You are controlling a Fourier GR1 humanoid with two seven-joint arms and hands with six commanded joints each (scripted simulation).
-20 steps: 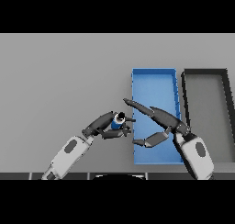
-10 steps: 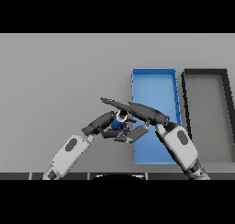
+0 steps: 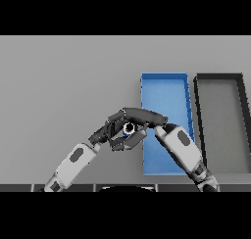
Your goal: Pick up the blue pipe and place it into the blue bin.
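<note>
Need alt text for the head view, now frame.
Both robot hands meet around a small blue pipe just left of the open blue rectangular bin: the left robot hand beside it, the right robot hand arched over. A dark grey bin stands further right on the grey table.

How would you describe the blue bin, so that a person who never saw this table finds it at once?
On the right part of the grey table stand two long rectangular bins side by side. The blue bin is the left one of the pair, nearer the two hands meeting beside it. Its bright blue colour sets it apart from the dark grey bin.
</note>
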